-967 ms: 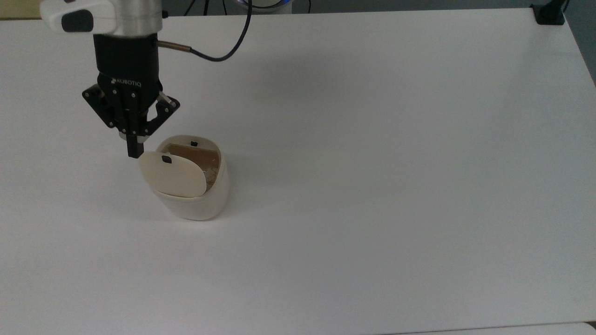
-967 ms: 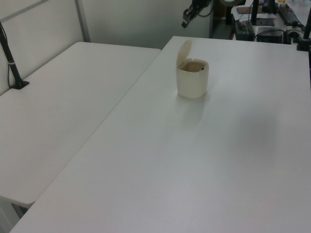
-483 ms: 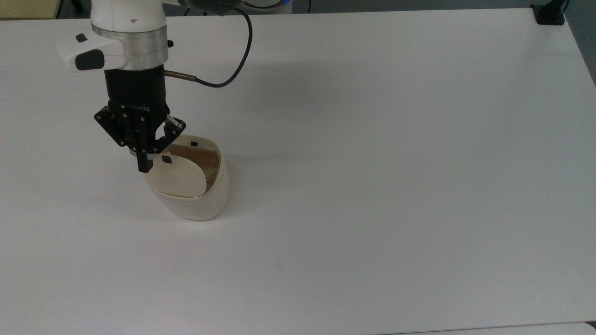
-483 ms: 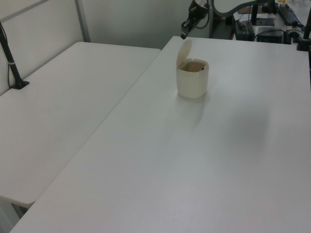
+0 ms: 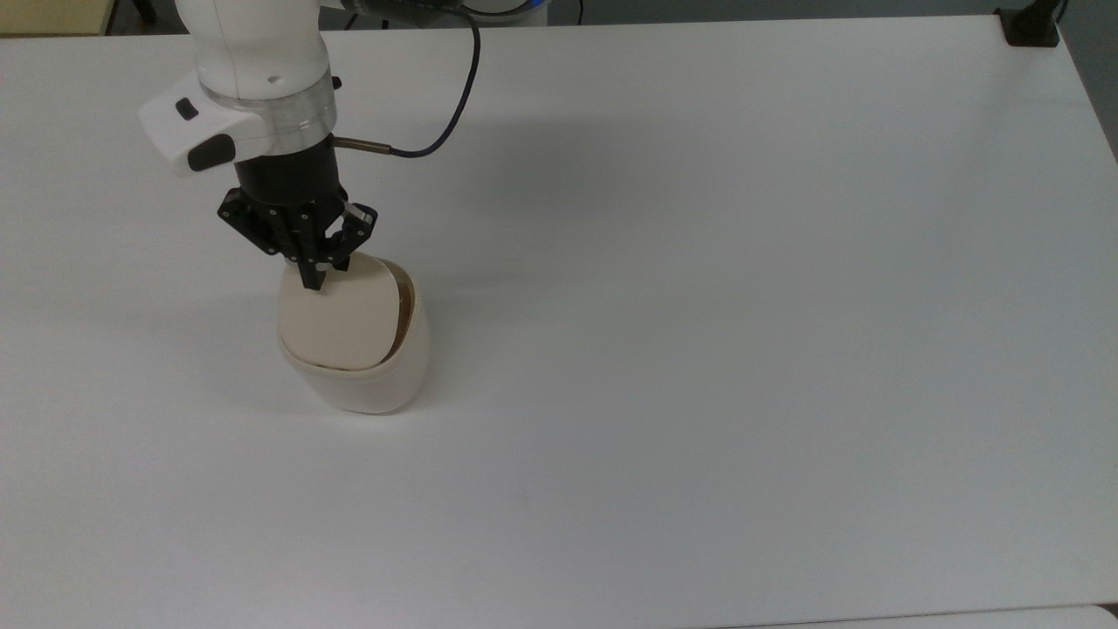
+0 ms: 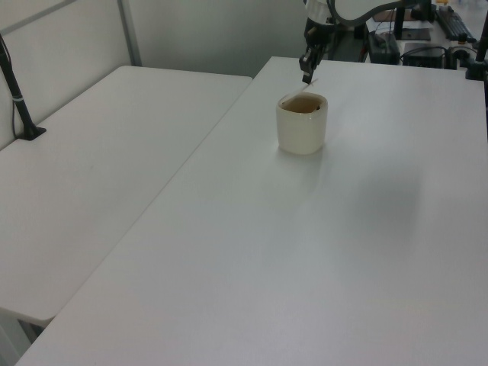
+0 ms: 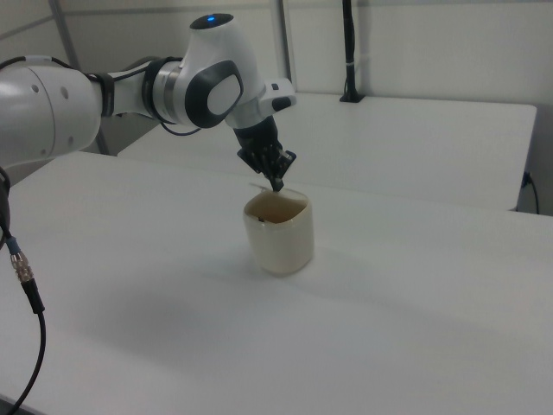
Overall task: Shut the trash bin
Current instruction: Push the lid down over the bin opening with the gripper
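A broad white desk (image 5: 699, 262) is carrying the scene, with a second desk (image 6: 99, 168) abutting it on the left view's left and a pale wall running behind both. The bin (image 5: 367, 367) is sitting toward the top view's left side, well apart from every desk edge; in the right view it (image 7: 281, 233) is standing upright near the middle. Its lid (image 5: 341, 314) is tilting low over the mouth, leaving just a thin brown sliver of interior showing along the top view's right rim. In the left view and the right view the brownish inside is peeking under the raised edge; what lies inside cannot be told.

The pincer (image 5: 312, 281) is pressing its tip on the far edge of the lid, fingers drawn together with nothing between them. In the left view it (image 6: 306, 76) is hanging just above the bin's back rim.

A second ago the lid was standing nearly upright and the pincer was beside it, higher; since then the arm has come down and across, and the lid has swung most of the way shut — the black tab is no longer showing.

Open desk is stretching wide to the top view's right and toward the bottom. A black cable (image 5: 445, 122) is looping off the wrist, clear of the bin.
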`<state>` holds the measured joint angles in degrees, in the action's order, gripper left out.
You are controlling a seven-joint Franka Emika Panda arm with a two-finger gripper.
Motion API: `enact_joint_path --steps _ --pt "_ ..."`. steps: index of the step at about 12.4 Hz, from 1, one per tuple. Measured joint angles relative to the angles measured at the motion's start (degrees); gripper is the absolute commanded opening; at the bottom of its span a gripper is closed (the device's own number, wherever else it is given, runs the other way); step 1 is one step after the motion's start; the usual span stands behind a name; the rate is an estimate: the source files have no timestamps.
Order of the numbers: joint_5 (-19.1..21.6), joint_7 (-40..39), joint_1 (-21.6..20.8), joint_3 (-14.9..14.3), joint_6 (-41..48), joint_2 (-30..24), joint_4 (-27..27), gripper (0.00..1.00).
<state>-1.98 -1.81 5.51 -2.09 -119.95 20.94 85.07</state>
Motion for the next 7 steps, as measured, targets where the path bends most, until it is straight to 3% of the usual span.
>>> enact_joint_path --steps 7 --pt "0.0 -2.3 -0.1 0.5 3.6 0.6 2.5 0.01"
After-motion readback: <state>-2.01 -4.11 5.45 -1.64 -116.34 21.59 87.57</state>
